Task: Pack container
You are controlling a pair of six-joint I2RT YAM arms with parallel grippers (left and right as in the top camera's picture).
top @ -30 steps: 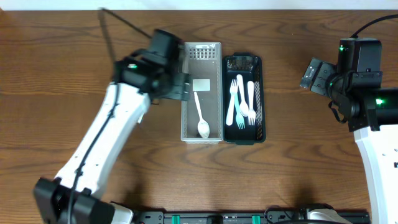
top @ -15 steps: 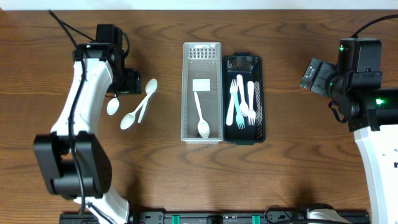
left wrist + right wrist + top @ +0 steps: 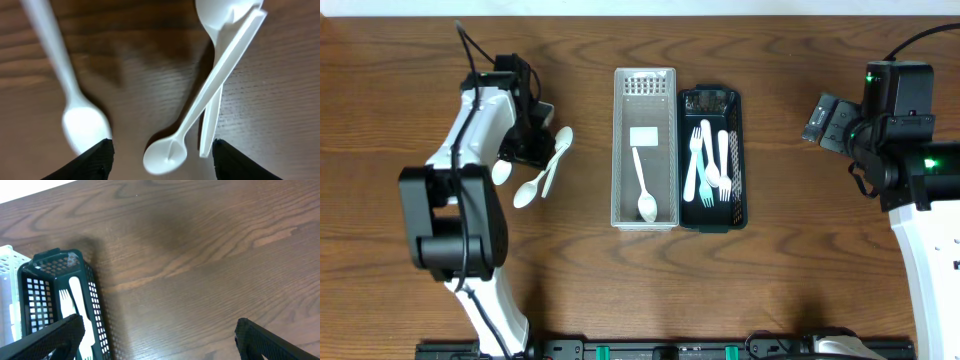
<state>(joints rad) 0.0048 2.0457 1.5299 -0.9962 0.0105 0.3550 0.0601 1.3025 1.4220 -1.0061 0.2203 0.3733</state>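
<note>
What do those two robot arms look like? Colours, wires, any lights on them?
Both arms, left arm and right arm, have smooth white shells with chunky black joints. A thin black cable trails off each. Small green lights glow on the right one. Each tool's fingers are black.

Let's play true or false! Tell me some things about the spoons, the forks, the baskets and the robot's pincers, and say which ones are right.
1. The white basket has just one spoon in it. True.
2. The forks lie in the dark basket. True.
3. The left pincer is squeezing a spoon. False: it is open, over the loose spoons, and holds nothing.
4. The right pincer hangs right over the white basket. False: it is off to the right of both baskets, open and empty.
5. Three loose spoons lie on the table, left of the baskets. True.
</note>
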